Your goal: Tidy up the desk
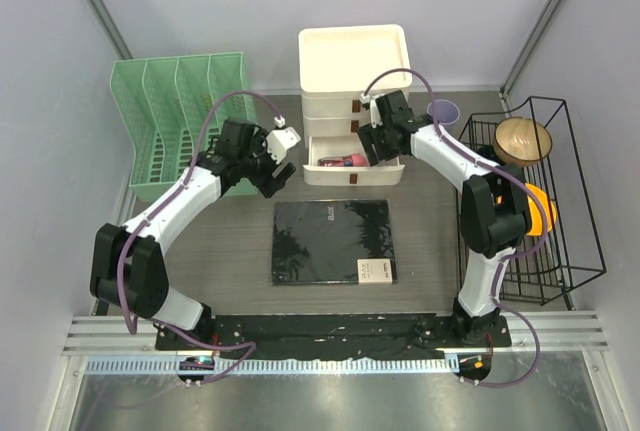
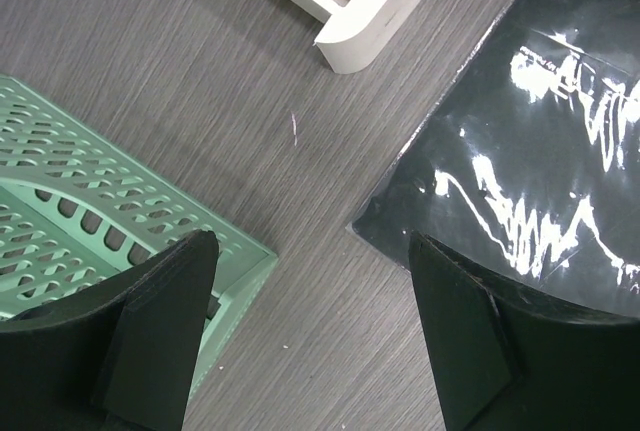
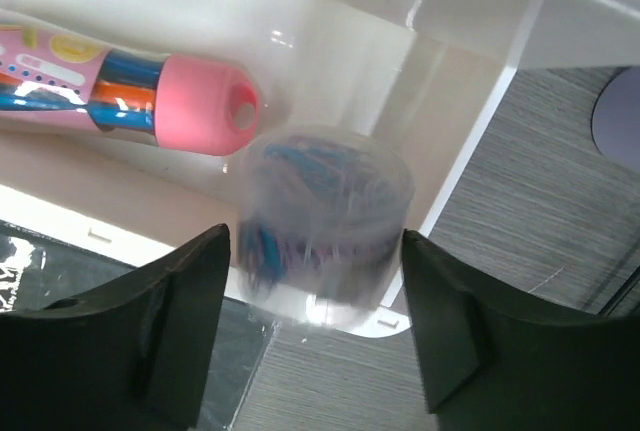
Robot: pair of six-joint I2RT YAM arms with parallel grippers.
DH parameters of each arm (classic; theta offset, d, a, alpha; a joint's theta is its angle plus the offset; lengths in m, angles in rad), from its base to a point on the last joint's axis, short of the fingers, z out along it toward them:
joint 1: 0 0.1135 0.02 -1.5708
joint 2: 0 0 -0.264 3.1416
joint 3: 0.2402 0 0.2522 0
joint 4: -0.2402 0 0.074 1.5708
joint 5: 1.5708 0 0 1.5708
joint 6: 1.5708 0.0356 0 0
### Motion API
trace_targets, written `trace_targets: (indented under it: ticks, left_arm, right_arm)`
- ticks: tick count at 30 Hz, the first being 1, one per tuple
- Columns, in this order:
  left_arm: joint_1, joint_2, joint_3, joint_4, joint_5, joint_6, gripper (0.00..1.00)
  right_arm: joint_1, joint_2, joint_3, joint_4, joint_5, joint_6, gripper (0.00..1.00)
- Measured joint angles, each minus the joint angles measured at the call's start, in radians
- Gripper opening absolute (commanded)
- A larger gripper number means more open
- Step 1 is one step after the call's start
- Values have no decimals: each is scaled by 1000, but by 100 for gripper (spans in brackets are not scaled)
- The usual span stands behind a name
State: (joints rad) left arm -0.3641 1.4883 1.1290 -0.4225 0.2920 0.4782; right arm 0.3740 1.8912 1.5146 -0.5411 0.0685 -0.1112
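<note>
Your desk is dark grey-brown wood grain, lying flat under both arms, railed at 6 o'clock. Your left gripper hangs released over it. Your right gripper brackets a blurred clear tub at 12 o'clock; gripped or not, you cannot tell.

A robotics lab cell — plain grey walls box in a staged desk with file rack and drawers.
</note>
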Motion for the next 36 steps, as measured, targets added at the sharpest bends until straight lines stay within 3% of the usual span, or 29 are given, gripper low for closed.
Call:
trace_targets:
  ticks: [13,20,28,36]
  left_arm:
    - [0,-32,-34,6,-2,1,82]
    - [0,-64,-42,9,-3,0,82]
    - [0,-77,-64,39,-4,-20,82]
    - [0,-80,-131,93,-24,-53,82]
  right_arm:
    - [1,-9,-12,-11,21,39,81]
    - [4,-145,-90,-4,-28,37,81]
    - [71,-444,-475,275,-32,78,83]
    - [236,-354,-550,487,78,123,82]
